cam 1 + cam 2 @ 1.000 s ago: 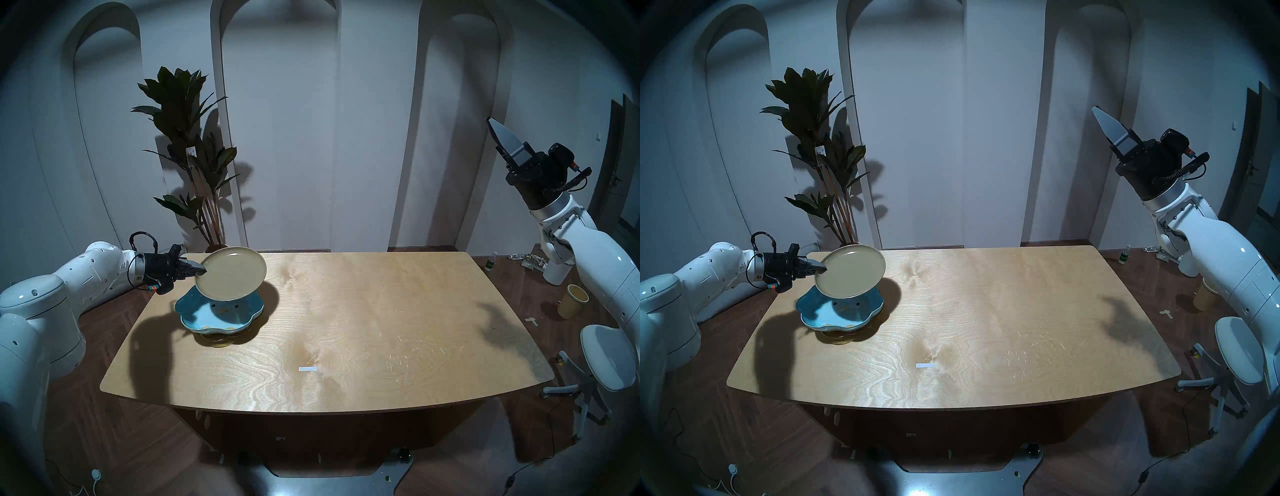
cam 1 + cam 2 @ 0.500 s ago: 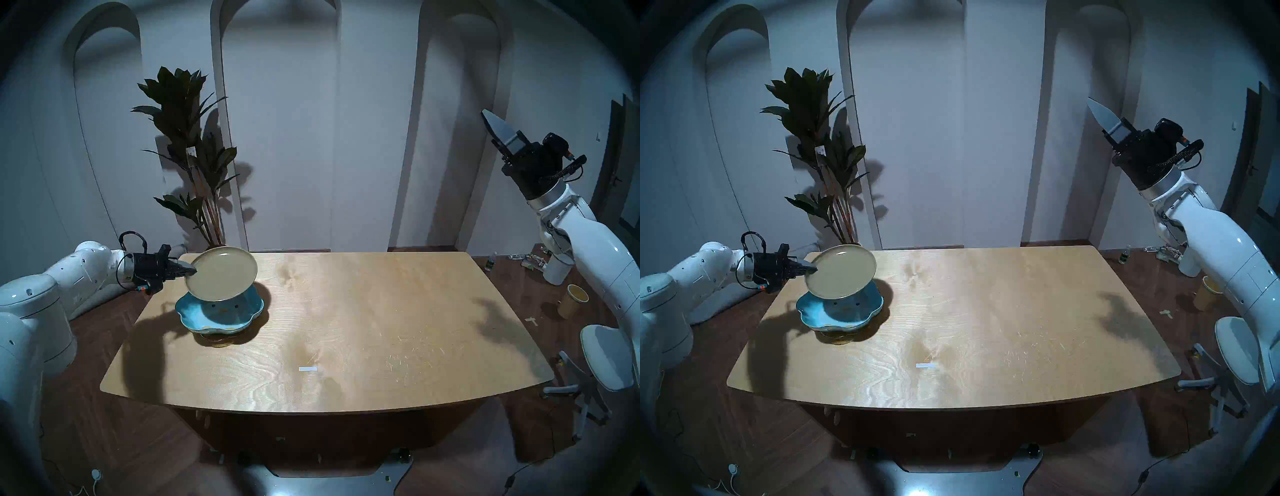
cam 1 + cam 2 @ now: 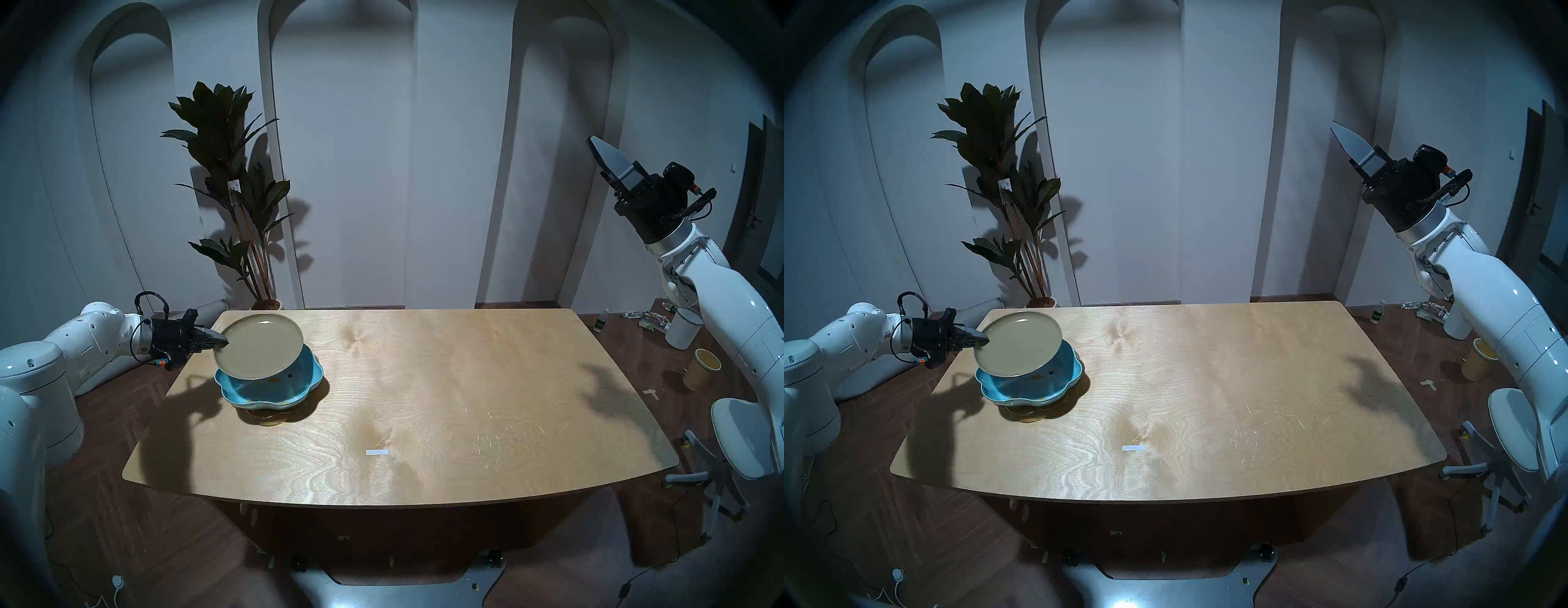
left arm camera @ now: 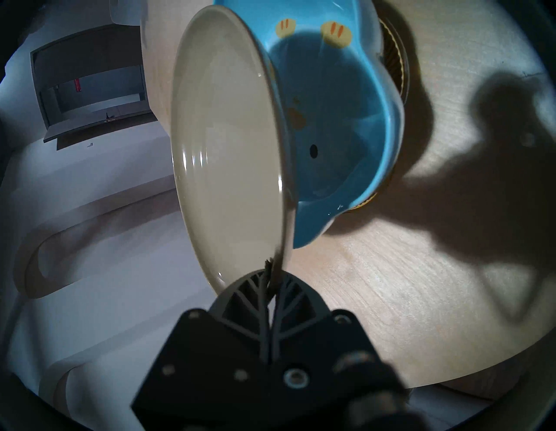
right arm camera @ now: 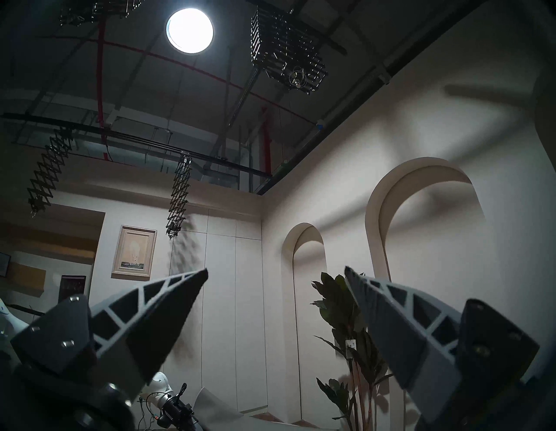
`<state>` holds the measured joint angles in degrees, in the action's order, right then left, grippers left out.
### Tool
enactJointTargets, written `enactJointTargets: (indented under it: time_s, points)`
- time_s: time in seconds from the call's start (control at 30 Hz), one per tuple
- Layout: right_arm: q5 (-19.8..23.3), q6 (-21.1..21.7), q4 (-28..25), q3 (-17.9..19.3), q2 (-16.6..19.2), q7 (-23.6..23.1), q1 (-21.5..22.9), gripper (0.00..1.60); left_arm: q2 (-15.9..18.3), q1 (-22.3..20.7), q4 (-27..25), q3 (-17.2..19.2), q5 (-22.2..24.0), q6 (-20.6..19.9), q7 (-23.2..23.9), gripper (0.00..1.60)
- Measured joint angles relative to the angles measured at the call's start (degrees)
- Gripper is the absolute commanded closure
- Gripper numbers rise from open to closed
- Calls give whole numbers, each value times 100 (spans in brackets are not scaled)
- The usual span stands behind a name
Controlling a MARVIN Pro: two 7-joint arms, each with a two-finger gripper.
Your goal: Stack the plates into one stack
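Left gripper (image 3: 220, 338) is clamped on the left rim of the beige plate (image 3: 259, 352), left-center of the head view. The plate is tilted, its lower edge over the blue plate (image 3: 271, 388); contact can't be confirmed, though the wrist view suggests it's close. The blue plate sits on the amber plate (image 3: 265, 418), mostly hidden, on the table (image 3: 424, 403). Right gripper (image 5: 276, 272) is up at the upper right, fingers spread wide, holding nothing.
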<state>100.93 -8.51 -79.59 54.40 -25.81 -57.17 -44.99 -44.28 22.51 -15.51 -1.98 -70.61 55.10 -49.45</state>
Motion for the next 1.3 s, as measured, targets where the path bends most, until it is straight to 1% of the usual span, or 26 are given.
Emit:
enactJointTargets:
  time_s: [0.6, 0.9, 1.3]
  points:
    - [-2, 228, 101, 9, 8, -355, 64, 0, 29, 121, -45, -206, 43, 0, -2, 160]
    - [-19, 311, 162, 1, -14, -489, 105, 0, 53, 241, -49, -195, 142, 0, -6, 160]
    - [-22, 321, 146, 0, -7, -578, 102, 0, 127, 318, -311, -256, 154, -1, -3, 160]
